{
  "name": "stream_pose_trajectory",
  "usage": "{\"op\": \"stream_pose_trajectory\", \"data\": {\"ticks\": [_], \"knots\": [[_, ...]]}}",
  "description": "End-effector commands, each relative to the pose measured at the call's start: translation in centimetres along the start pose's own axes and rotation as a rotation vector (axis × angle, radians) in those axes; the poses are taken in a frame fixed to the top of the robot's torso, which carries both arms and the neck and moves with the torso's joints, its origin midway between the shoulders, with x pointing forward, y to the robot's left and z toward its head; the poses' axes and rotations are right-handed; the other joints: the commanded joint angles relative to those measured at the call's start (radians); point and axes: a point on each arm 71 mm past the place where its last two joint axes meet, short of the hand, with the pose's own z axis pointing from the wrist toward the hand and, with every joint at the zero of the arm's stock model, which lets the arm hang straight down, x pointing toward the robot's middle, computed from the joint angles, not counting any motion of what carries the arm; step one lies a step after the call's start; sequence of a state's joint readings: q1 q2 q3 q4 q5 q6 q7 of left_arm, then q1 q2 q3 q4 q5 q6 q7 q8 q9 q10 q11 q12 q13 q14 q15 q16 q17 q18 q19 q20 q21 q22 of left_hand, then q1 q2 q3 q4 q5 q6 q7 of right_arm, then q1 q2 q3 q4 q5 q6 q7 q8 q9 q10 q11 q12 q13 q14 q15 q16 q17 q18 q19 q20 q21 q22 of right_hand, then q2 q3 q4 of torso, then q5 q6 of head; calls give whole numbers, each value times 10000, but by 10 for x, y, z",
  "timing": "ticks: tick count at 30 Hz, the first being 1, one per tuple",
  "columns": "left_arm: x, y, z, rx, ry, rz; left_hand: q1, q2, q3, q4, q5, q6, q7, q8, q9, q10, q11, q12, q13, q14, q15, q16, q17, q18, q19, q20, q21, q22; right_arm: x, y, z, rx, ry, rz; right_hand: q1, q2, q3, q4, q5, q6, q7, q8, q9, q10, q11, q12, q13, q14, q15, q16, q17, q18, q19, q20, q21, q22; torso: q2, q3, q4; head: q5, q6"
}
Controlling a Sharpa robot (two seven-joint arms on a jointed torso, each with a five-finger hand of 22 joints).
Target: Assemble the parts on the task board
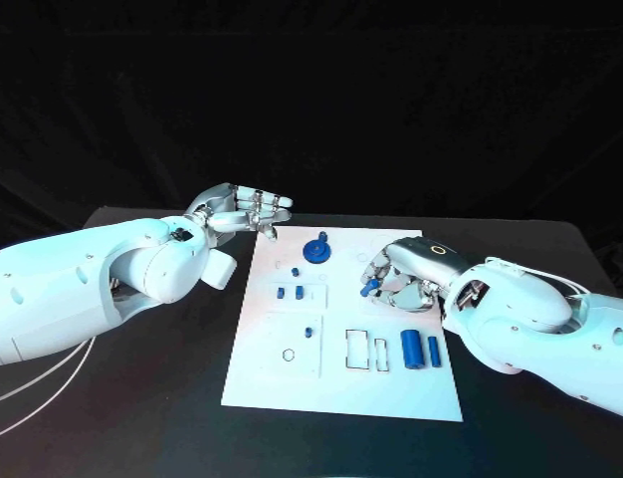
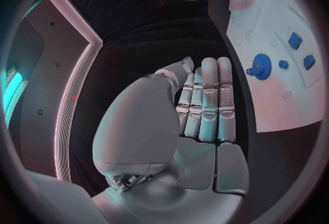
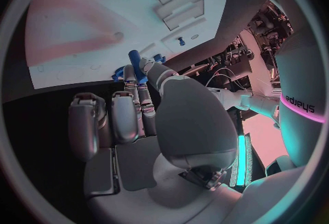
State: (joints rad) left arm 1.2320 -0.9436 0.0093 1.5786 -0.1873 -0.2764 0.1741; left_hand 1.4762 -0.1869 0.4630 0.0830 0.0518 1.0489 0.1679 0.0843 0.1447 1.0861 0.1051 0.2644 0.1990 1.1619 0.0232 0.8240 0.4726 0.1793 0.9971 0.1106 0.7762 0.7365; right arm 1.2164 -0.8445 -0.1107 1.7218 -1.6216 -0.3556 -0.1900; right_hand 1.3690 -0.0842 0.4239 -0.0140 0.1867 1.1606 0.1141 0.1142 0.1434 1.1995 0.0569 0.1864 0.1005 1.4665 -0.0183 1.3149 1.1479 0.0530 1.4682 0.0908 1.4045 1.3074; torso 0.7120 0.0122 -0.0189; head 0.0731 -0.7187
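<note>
Pinching blue part (image 1: 372,286) in right hand (image 1: 402,277), over task board (image 1: 343,383).

Count at the black table: one board, two hands, several blue parts.

One white task board (image 1: 343,383). Two silver hands: left hand (image 1: 243,211), right hand (image 1: 402,277). Blue parts: one gear-like round piece (image 1: 318,249), two upright cylinders (image 1: 411,348) and (image 1: 434,351), two small blocks (image 1: 282,293) and (image 1: 299,292), two small pegs (image 1: 309,330), one piece (image 1: 370,286) at the right hand's fingers. Smaller bits too tiny to count surely.
</note>
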Motion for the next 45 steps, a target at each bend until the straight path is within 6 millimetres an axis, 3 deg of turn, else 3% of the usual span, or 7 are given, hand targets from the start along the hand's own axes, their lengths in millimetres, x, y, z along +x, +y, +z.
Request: {"op": "stream_pose_trajectory", "data": {"ticks": [1,10,18,21,32,45], "knots": [[3,0,1,7,206,-118,26,61,-40,5,29,-9,33,-38,-12,-54,-20,38,-8,-64,19,-68,-14,48,60,40,-26,-12,-5,14,-1,-369,-369,526,5,64,66,6,22,31,57,15,20,28,-12,-7,-3,340,-44,39,11,-131,168,-61,51,1687,-41,0,5,28,-17],[6,3,3,-28,252,-170,26,61,-40,5,29,-9,33,-38,-12,-54,-20,38,-8,-64,19,-68,-14,48,60,40,-26,-12,11,62,8,-1641,-36,1273,18,55,89,-17,72,6,79,0,29,12,1,-38,-4,334,-34,33,-7,-123,148,-60,16,1671,-23,-2,5,188,-73],[11,3,6,-39,369,-221,26,61,-40,5,29,-9,33,-38,-12,-54,-20,38,-8,-64,19,-68,-14,48,60,40,-26,-12,41,103,21,-2726,405,1596,23,49,104,-34,119,-16,97,-13,36,-1,15,-63,-5,330,-25,29,-20,-120,139,-58,1,1665,-2,-7,23,248,-93],[13,4,7,-55,425,-240,26,61,-40,5,29,-9,33,-38,-12,-54,-20,38,-8,-64,19,-68,-14,48,60,40,-26,-12,53,111,26,-2875,629,1624,24,51,108,-36,129,-20,100,-15,38,-3,18,-68,-5,328,-23,24,-29,-115,129,-57,-19,1655,0,-7,0,345,-133],[16,5,8,-111,490,-352,26,61,-40,5,29,-9,33,-38,-12,-54,-20,38,-8,-64,19,-68,-14,48,60,40,-26,-12,78,113,34,-2760,1322,1310,19,49,111,-40,151,-32,111,-22,41,-9,27,-79,-5,325,-18,20,-39,-111,119,-54,-35,1647,-3,5,2,436,-227],[14,5,7,-145,453,-350,34,80,-52,-3,28,-11,35,-35,-12,-64,-19,54,-9,-66,19,-74,-28,49,61,41,-36,-17,85,103,34,-2423,1767,731,-22,34,94,-29,164,-26,115,-20,53,8,34,-85,1,320,-9,12,-58,-111,116,-48,-39,1648,-3,4,-9,453,-289]]}}
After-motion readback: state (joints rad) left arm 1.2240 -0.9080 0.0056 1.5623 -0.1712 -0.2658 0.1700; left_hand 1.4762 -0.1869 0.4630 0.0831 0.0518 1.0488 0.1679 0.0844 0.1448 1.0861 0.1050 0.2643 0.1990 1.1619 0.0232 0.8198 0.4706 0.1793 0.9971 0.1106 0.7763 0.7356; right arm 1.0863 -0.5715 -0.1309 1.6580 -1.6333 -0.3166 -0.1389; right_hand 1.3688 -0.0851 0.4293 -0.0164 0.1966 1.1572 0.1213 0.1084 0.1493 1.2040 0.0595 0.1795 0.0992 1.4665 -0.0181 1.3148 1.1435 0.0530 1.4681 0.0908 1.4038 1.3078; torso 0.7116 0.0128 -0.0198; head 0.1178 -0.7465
